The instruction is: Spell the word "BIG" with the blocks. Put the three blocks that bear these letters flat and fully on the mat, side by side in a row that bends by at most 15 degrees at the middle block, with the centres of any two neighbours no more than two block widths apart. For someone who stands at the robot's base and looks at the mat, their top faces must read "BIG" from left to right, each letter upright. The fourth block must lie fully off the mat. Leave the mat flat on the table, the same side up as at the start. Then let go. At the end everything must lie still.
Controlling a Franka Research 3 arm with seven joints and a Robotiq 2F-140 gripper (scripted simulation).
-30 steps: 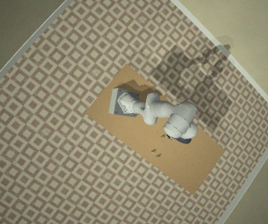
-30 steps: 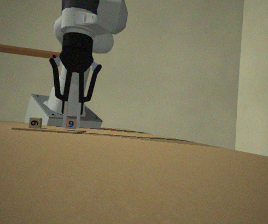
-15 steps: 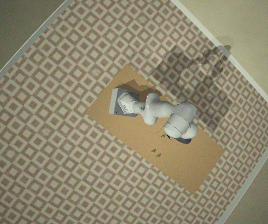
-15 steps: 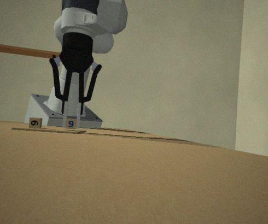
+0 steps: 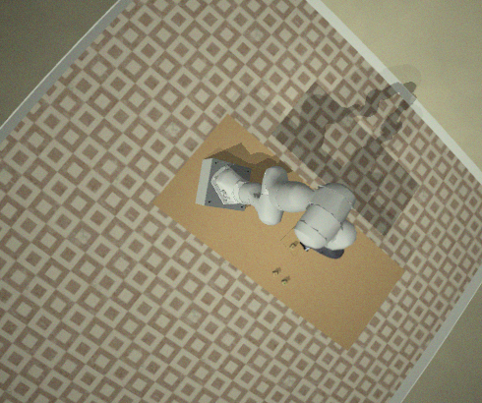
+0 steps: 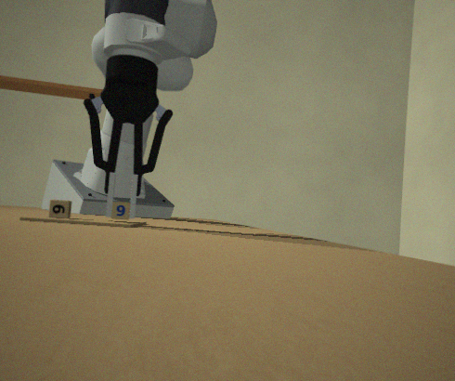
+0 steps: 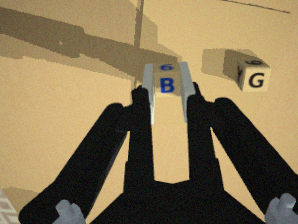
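Observation:
My gripper point(image 6: 121, 203) point(image 7: 166, 75) points down, shut on the B block point(image 6: 121, 211) point(image 7: 167, 86). In the wrist view its upper face shows a blue B, upright, and a side face shows a blue 6 or 9. It is at or just above the mat point(image 6: 85, 223) point(image 7: 210, 30); any gap under it is too small to tell. The G block point(image 6: 60, 209) point(image 7: 256, 80) stands on the mat to the right of the B block in the wrist view, apart from it, with a black G on top. The two remaining blocks point(image 5: 275, 271) point(image 5: 284, 280) are too small to read.
The remaining two blocks stand close together on the tabletop point(image 5: 336, 305), towards its lower left edge in the top view, away from the gripper. The arm's base point(image 5: 206, 182) is at the table's other end. The arm covers part of the work area in that view.

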